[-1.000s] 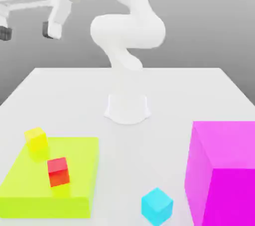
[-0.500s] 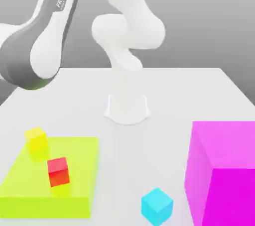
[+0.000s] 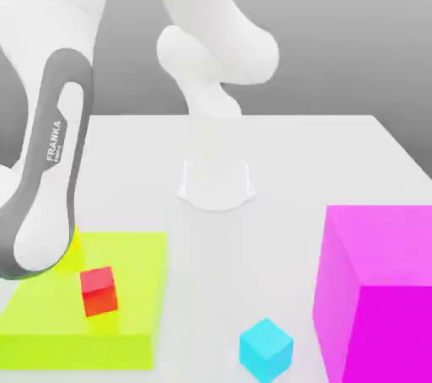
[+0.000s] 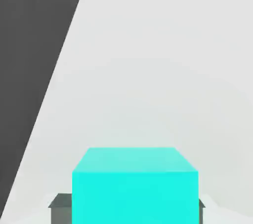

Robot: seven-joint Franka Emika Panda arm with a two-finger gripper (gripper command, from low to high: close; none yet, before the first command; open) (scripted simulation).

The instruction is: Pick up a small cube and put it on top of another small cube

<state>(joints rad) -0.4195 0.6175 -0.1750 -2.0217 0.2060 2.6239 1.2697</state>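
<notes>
Gripping small cyan hard-looking cube [image 4: 136,183] with closed pincer [image 4: 127,210] across opposite flat faces; likely light, rigid, smooth, hence prone to slipping; best held squarely, mid-height

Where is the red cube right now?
In the exterior view, the red cube sits on the yellow-green slab at lower left, beside the arm.

On the white table [image 3: 337,153] before me, a big magenta block [image 3: 380,288] stands at the exterior view's right, well apart from a flat lime slab [image 3: 126,297] at its left.
</notes>
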